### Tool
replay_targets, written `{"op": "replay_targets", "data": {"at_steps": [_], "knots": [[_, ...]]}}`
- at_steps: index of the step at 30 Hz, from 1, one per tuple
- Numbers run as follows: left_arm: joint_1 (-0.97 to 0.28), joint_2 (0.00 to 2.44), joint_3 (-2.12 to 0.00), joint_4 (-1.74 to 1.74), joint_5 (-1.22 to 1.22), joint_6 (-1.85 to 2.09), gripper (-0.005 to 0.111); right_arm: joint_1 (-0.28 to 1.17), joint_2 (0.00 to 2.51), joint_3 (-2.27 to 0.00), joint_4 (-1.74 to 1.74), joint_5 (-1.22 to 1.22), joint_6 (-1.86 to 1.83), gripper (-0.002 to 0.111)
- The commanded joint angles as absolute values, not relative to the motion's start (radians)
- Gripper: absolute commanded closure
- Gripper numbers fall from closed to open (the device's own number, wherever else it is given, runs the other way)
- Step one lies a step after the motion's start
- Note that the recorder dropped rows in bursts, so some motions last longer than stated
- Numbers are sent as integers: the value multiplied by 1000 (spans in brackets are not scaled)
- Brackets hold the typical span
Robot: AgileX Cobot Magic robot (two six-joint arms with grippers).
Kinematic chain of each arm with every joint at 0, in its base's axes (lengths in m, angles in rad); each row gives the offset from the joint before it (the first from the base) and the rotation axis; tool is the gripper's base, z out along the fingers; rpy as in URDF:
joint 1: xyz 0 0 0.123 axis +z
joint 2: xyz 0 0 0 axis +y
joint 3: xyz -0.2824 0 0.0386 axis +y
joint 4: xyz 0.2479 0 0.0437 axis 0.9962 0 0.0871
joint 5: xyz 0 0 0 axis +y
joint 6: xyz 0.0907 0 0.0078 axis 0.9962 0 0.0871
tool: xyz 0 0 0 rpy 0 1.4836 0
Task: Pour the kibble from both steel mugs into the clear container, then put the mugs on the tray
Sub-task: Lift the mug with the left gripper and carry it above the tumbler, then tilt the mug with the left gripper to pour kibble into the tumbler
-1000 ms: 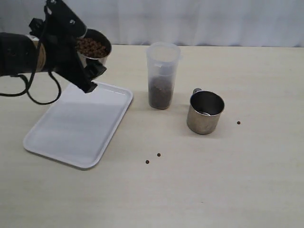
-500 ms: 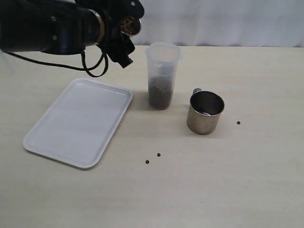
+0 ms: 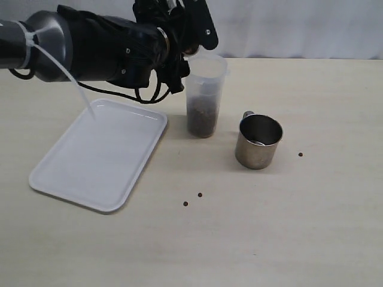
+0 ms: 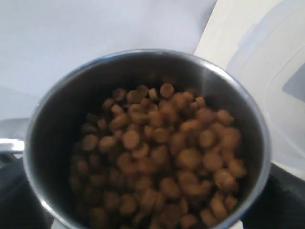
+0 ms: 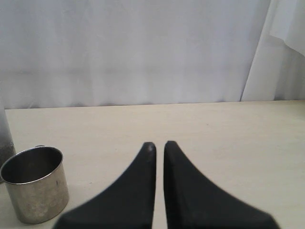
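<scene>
You were running this in what looked like a robotics lab or test cell, not a home: a plain pale worktop [image 3: 287, 227] ran back to a white pleated curtain [image 3: 299, 27] that screened off whatever lay behind. Your black robot arm [image 3: 90, 45], with loose cables [image 3: 148, 100] looped under it, reached over that worktop. The props, a white tray [image 3: 96, 158], a clear container [image 3: 204, 98] and a steel mug [image 3: 258, 142], stood apart like a staged trial.
</scene>
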State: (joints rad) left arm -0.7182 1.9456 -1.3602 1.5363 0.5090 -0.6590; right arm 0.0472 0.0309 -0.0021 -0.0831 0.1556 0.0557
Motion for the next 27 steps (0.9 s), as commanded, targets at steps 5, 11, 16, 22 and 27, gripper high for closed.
{"op": "replay_targets", "data": {"at_steps": [5,11,16,22,27], "knots": [[-748,1944,-1375,1630,576,-658,107,50,33,0,-91,156,61,104],[-755,1949,-1375,1714,574,-658,107,50,33,0,-91,156,61,104],[-755,1949,-1375,1744,574,-658,107,50,33,0,-91,156,61,104],[-755,1949,-1375,1744,574,-647,107,50,33,0,-91,156,61,104],[-755,1956,-1375,1744,574,-599,107,50,33,0,-91,156,61,104]]}}
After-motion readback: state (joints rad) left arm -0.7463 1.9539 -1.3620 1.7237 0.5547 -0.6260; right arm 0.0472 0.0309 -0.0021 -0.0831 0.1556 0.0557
